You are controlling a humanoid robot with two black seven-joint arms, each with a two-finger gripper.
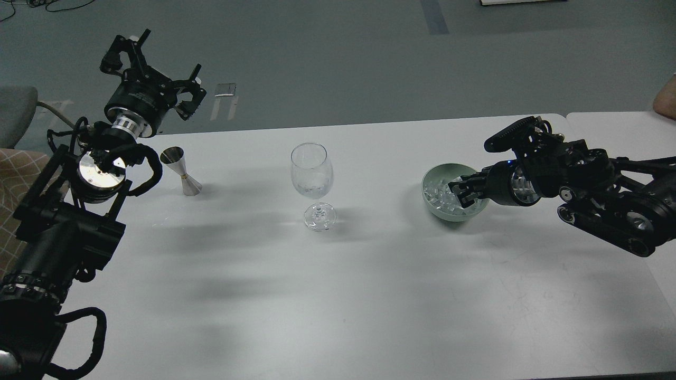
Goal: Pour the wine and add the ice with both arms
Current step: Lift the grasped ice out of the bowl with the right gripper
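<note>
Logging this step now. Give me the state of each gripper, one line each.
Left gripper: open, raised beyond the table's far edge, holding nothing.
Right gripper: down in the green bowl among the ice; closed.

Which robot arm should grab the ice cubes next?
Probably the right: its gripper is already in the green bowl among the ice. The left gripper is raised far away.
</note>
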